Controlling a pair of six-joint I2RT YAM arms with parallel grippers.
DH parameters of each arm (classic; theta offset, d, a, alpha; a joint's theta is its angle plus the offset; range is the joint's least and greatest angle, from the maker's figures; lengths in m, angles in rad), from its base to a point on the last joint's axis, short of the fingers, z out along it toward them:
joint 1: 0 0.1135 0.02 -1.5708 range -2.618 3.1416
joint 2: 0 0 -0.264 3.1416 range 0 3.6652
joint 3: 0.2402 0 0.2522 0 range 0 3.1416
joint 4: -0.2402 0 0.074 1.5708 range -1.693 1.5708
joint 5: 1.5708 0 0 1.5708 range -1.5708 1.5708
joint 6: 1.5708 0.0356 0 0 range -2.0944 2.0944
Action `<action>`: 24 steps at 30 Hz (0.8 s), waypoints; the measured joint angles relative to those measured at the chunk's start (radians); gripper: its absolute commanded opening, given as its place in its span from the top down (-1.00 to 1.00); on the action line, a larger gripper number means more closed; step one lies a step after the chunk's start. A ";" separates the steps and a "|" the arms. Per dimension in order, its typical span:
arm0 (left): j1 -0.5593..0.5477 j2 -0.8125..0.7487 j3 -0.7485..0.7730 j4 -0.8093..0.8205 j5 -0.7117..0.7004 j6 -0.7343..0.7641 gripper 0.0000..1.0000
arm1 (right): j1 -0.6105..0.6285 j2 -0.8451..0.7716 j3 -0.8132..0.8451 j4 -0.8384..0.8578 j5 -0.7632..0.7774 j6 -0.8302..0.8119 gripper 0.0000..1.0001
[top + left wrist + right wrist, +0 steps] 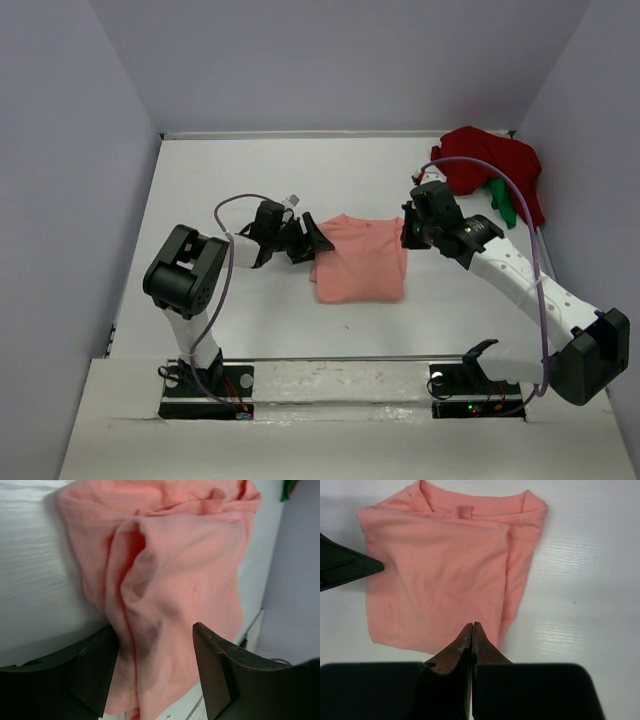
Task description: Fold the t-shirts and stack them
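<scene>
**Item 1. Salmon-pink t-shirt** (360,260): lies mid-tabletop (220,180), folded to a rough rectangle. One panel is laid over the body, and a loose ridge stands up along its left side.

**Item 2. Left hand** (152,672): at the shirt's left edge, jaws apart and straddling that ridge. Nothing is clamped.

**Item 3. Right hand** (471,635): at the shirt's right edge, fingers pressed together, with no cloth seen between them.

**Item 4. Dark red t-shirt** (490,170) and **green t-shirt** (503,205): heaped in the far right corner, well apart from the work and not yet folded.

**Handling note** (a judgement): the step looks like tidying the fold.
- Close the left hand low on the ridge so it takes every layer.
- Draw the cloth outward and flat.
- Press the right hand on the opposite edge so the rectangle does not slide or skew.
</scene>
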 measured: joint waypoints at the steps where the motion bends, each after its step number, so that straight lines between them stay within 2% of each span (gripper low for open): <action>1: 0.000 0.029 -0.011 0.068 0.045 -0.022 -0.46 | 0.000 -0.001 0.000 0.000 0.004 0.000 1.00; 4: -0.001 0.091 -0.040 0.233 0.153 -0.093 -0.46 | 0.000 -0.010 0.000 -0.005 0.017 -0.001 1.00; 9: -0.019 0.128 -0.064 0.332 0.211 -0.158 -0.46 | 0.000 -0.039 0.019 -0.019 0.031 -0.001 1.00; 19: -0.033 0.148 -0.042 0.317 0.225 -0.196 -0.39 | 0.000 -0.041 0.042 -0.023 0.024 0.006 1.00; 24: -0.040 0.145 0.024 0.183 0.168 -0.177 -0.36 | 0.001 -0.043 0.042 -0.025 0.024 0.006 1.00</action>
